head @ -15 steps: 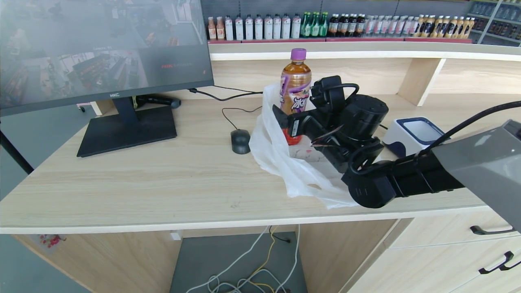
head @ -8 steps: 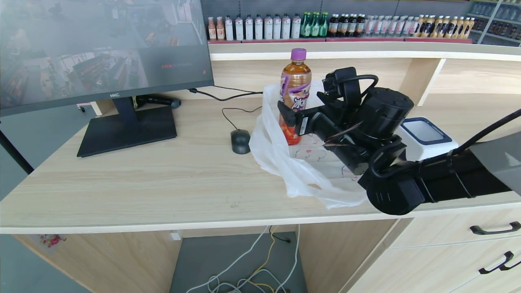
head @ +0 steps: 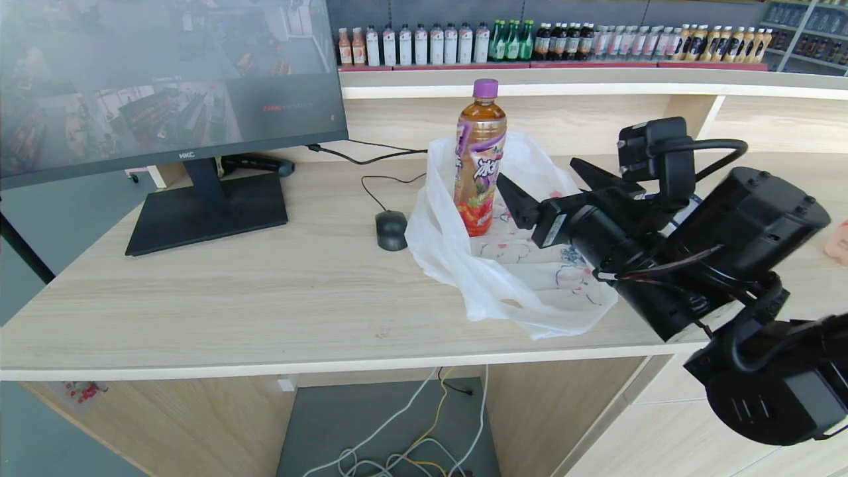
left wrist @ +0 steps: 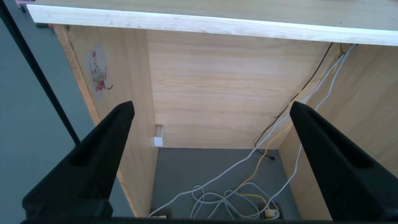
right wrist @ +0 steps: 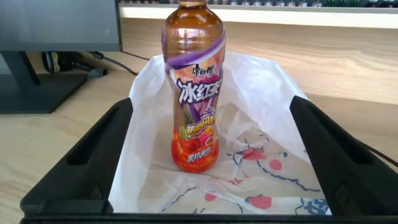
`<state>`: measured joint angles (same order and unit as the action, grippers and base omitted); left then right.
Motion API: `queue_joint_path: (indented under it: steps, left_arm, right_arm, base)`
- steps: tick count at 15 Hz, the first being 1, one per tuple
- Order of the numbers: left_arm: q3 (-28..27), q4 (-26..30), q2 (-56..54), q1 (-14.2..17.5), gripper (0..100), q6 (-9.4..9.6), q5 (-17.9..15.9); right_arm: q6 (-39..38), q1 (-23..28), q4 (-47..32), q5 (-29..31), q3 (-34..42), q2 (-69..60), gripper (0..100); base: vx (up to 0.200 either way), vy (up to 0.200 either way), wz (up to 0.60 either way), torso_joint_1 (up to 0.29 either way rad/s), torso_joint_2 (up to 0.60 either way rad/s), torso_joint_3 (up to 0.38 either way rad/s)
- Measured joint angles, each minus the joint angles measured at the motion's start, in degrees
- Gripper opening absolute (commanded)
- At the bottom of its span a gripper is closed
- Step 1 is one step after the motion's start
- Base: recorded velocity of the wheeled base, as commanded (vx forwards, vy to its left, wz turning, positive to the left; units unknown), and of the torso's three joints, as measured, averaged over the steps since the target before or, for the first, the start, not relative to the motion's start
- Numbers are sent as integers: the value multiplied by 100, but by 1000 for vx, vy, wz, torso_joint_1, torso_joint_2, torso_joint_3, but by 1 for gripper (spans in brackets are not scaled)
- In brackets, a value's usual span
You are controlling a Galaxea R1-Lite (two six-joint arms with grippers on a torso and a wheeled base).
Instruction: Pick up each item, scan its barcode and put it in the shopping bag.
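The upright bottle (head: 480, 165) looks full, stiff and slick; its labelled middle suits a grip. The right end effector (head: 535, 169) is released, empty.

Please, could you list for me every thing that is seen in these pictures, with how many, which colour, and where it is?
bottle: one, amber drink with purple cap, upright on the spread bag.
bag: one, white plastic with a print, on the counter.
counter: one, light wood.
monitor: one, black, at the counter's left.
mouse: one, dark grey, between monitor and bag.
shelf bottles: many, mixed colours, in a row behind the counter.
cables: several, white and yellow, on the floor under the counter.
right tool: one, black, open, beside the bottle, apart from it.
left tool: one, black, open, below the counter's edge.
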<state>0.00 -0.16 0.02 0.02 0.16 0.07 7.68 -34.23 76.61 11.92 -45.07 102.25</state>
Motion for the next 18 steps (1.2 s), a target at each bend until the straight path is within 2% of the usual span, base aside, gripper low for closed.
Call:
queue_joint_path:
  steps: [4,7,10,15,18]
  left_arm:
    - [0,0,0,-2,100,9,0]
    - [0,0,0,-2,100,9,0]
    - [0,2,0,-2,100,2,0]
    - [0,0,0,0,100,-6,0]
    - [0,0,0,-5,100,0,0]
  right_arm:
    - [4,-7,1158,-7,1239,-521,100]
    - [-24,-28,1211,-13,1445,-689,100]
    - [-205,-41,1226,4,1470,-752,100]
    - [-218,-49,1257,1,1571,-890,100]
    - [-221,-52,1303,4,1660,-931,100]
  base:
    - [0,0,0,0,0,0]
    - [0,0,0,0,0,0]
    - [-200,0,0,9,5,2]
    - [0,0,0,0,0,0]
    - [0,-200,0,4,1,2]
